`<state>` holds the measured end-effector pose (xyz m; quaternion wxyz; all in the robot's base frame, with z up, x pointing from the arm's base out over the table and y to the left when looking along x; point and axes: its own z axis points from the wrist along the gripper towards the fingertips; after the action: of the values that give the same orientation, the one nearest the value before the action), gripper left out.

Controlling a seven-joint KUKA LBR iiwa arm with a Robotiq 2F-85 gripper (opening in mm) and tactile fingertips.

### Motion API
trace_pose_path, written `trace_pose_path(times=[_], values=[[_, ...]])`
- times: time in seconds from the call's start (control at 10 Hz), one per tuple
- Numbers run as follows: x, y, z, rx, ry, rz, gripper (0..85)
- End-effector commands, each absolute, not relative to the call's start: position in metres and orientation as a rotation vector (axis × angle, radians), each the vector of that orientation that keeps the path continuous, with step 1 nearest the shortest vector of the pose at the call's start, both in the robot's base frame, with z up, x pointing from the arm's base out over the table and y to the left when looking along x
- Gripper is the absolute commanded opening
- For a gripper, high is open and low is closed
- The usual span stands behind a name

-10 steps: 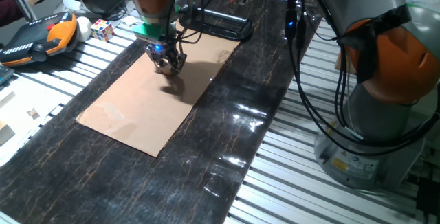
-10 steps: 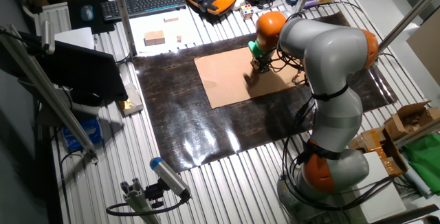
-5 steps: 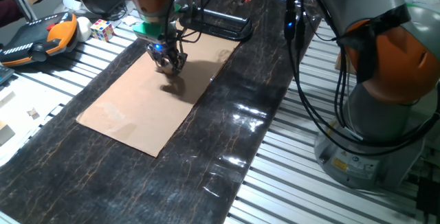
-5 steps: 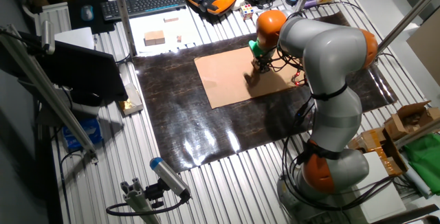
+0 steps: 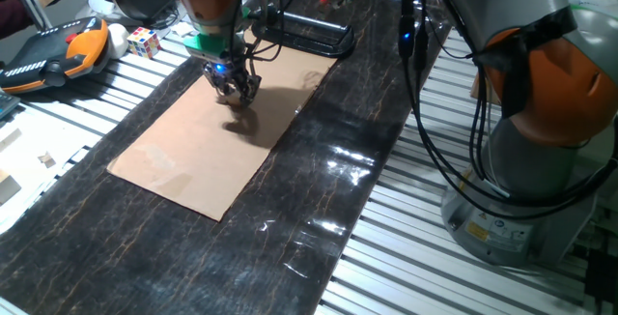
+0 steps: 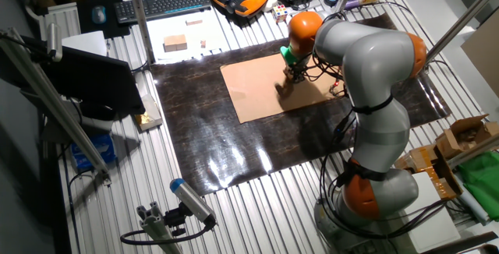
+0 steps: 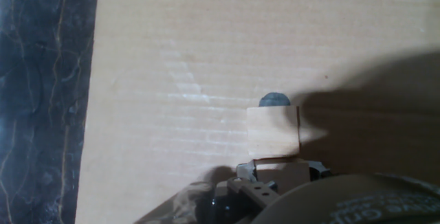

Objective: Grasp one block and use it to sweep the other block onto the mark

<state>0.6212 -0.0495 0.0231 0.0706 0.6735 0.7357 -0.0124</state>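
Note:
In the hand view a pale wooden block (image 7: 273, 130) lies flat on the tan cardboard (image 7: 179, 59). Its far edge covers part of the mark (image 7: 275, 99), a small dark dot. Directly behind it, touching its near edge, a second wooden block (image 7: 278, 163) sits between my fingers; my gripper (image 7: 280, 172) is shut on it. From the fixed cameras my gripper (image 5: 235, 90) (image 6: 295, 74) stands low over the middle of the cardboard (image 5: 193, 151), and the blocks and the mark are hidden under it.
A black mat (image 5: 319, 199) lies under the cardboard. A colourful puzzle cube (image 5: 143, 41), an orange teach pendant (image 5: 58, 49) and a black wire tray (image 5: 304, 33) stand beyond it. The arm's base (image 5: 541, 141) fills the right side. A keyboard (image 6: 164, 3) lies at the back.
My gripper has crept a little toward the far left of the cardboard with its block, staying low.

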Motion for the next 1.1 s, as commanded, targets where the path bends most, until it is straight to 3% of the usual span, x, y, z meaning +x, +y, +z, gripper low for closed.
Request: trace_pose_path(times=[0.0,1.0], values=[[0.6229,-0.0518,0.0234,2.022,2.210,-0.036,0.7],[0.6196,-0.0589,0.0238,2.015,2.203,-0.053,0.7]])
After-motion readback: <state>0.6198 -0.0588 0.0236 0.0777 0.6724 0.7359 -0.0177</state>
